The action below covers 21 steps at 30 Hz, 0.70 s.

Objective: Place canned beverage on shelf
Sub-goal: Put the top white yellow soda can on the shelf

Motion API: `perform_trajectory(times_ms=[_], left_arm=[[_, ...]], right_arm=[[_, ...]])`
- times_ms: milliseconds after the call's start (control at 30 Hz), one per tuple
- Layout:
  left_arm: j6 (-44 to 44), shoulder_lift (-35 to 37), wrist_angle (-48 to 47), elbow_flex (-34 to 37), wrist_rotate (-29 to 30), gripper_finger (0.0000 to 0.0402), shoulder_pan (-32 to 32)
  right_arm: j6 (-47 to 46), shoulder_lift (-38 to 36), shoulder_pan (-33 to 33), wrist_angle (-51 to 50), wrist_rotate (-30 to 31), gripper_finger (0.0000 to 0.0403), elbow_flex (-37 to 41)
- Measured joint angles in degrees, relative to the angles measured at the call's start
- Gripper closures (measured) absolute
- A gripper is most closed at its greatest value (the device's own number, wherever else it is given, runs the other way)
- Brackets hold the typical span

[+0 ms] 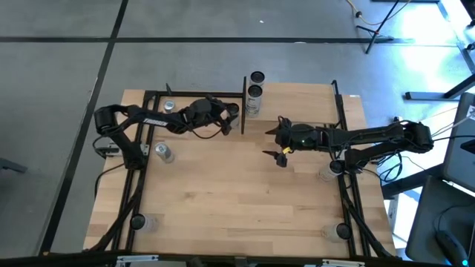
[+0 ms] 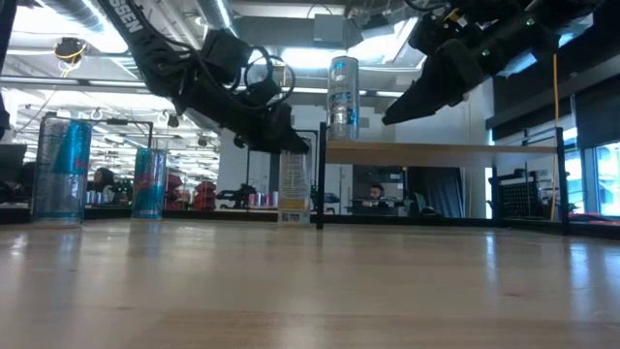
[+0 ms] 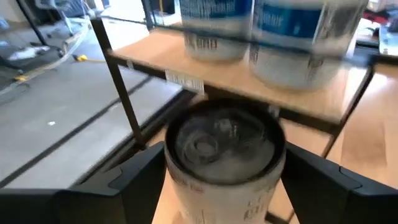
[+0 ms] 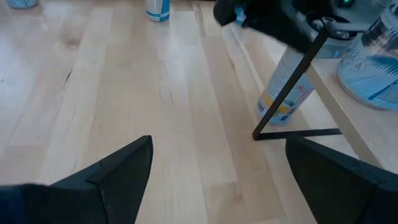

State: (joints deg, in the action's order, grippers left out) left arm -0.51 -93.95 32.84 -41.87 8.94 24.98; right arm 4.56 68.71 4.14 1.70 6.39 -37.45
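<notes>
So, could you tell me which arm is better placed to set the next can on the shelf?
The left. Its gripper is shut on a can right beside the shelf, while the right gripper hangs open and empty over the tabletop.

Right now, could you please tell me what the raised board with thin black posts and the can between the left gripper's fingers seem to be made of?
The shelf looks like pale, matt wood, its grain matching the tabletop, on thin black posts, likely painted metal. The can in the left gripper seems to be aluminium: a dark lid with a pull tab and a printed wall.
</notes>
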Motion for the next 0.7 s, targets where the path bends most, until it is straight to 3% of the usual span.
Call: perform_trajectory(times_ms=[167, 367, 467, 700], left_arm=[[-0.2, -0.6, 0.5, 0.0, -0.5, 0.0128, 0.3], [-1.8, -0.5, 0.4, 0.0, -2.0, 0.0184, -0.5], [-2.3, 1.7, -3.7, 0.0, -2.6, 0.0206, -1.8], [-5.1, 11.4, -18.6, 0.1, -4.4, 0.0205, -7.9]], right_arm=[[0.2, 1.7, 0.0, 1.2, 0.0, 0.0052, 0.0], [0.6, 3.9, 0.0, 2.1, 0.0, 0.0052, 0.0], [0.6, 3.9, -0.1, 2.1, 0.0, 0.0052, 0.0], [0.6, 3.9, -0.1, 2.2, -0.2, 0.0052, 0.0]])
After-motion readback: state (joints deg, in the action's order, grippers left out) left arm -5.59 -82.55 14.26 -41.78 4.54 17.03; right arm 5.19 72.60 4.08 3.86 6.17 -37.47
